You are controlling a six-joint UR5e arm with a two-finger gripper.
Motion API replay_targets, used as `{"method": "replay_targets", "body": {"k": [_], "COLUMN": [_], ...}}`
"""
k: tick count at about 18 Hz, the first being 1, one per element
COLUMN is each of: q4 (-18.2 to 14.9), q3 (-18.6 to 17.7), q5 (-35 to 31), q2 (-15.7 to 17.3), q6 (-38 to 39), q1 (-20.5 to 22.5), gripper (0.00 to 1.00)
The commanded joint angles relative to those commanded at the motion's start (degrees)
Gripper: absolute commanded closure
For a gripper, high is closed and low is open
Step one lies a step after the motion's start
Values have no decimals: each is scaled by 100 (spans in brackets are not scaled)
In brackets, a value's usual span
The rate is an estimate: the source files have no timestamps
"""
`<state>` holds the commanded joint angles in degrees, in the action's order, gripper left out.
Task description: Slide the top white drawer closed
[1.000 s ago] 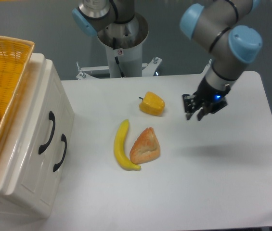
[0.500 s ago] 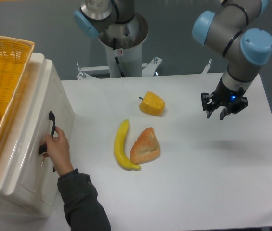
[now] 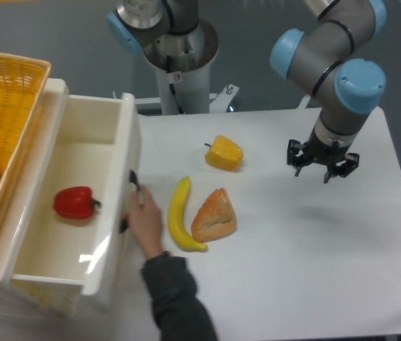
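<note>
The top white drawer (image 3: pixel 125 153) stands pulled far out of the white cabinet (image 3: pixel 47 106) at the left. Inside it lies a red bell pepper (image 3: pixel 74 202). A person's hand (image 3: pixel 145 224) holds the black handle (image 3: pixel 128 201) on the drawer's front panel. My gripper (image 3: pixel 321 165) hangs over the right part of the table, far from the drawer. Its fingers (image 3: pixel 298 162) are spread and hold nothing.
A yellow bell pepper (image 3: pixel 224 153), a banana (image 3: pixel 179 214) and a croissant-like pastry (image 3: pixel 215 215) lie mid-table, just right of the drawer front. A yellow wicker basket (image 3: pixel 8 92) sits on top of the cabinet. The arm's base (image 3: pixel 179 64) stands at the back.
The person's hand has pulled the top drawer out to the right, showing the red pepper inside. My gripper drifted slightly and turned, with its fingers spread wider.
</note>
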<state>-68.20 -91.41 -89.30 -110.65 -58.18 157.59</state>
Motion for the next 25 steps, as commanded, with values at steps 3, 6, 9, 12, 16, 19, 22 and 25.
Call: {"method": "replay_targets", "body": {"k": [3,6,9,12,16,19,22,25], "q4": [219,544,527,528,519,519,501,501], "q3": [27,35,220,334,405,396,352,334], "q5": [-35,-114,-193,-193,-211,-150,-123,-123], "q2": [-123,-316,-413,-422,-475,-457,-457,-449], "q6": [-376,-956,-1274,-1450,-2221,-3082,-3839,-3858], "q1": [0,96,123,105,254,473,597,598], "gripper": [0,0,0,0,0,0,0,0]}}
